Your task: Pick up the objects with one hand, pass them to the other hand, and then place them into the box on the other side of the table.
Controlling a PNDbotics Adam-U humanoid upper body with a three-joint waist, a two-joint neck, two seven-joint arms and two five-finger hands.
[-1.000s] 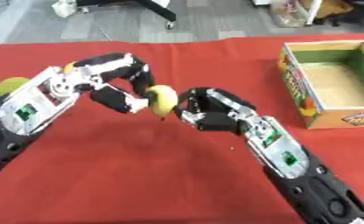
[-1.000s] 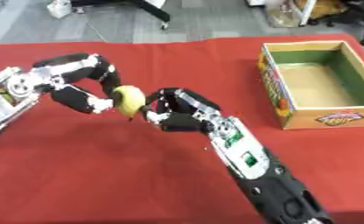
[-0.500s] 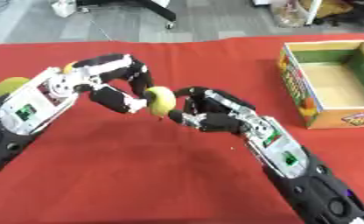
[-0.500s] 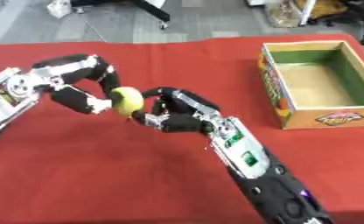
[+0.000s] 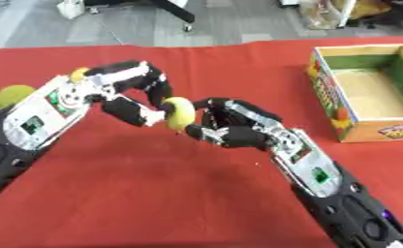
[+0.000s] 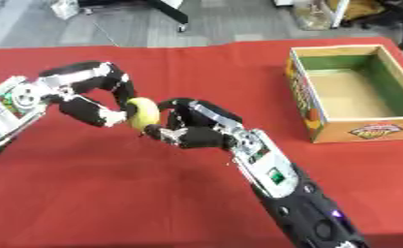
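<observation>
We are in the middle of the pass. Our left hand (image 5: 124, 92) has its fingers and thumb curled round the yellow ball (image 5: 178, 113), and the ball sits right at the tips of those fingers, up off the red cloth (image 5: 137, 193). Our right hand (image 5: 230, 127) has come in from the other side. Its fingers are bent and they touch the far side of the ball, but the ball is held by the left hand alone. We think the right hand is only partly round it, and we cannot tell if its thumb is under the ball yet.

Here is what could go wrong. If our left fingers let go too soon, the ball has nothing below it and could drop on the cloth and roll away. If our right fingers push instead of wrapping, they could pop the ball out of the left fingertips, because it is round and smooth-looking. Both sets of fingers are crowded close, so they could bump or catch on each other.

The box (image 6: 357, 128) is well away past the right hand, open at the top. A green ball (image 5: 13, 95) sits behind our left arm, near the edge
</observation>
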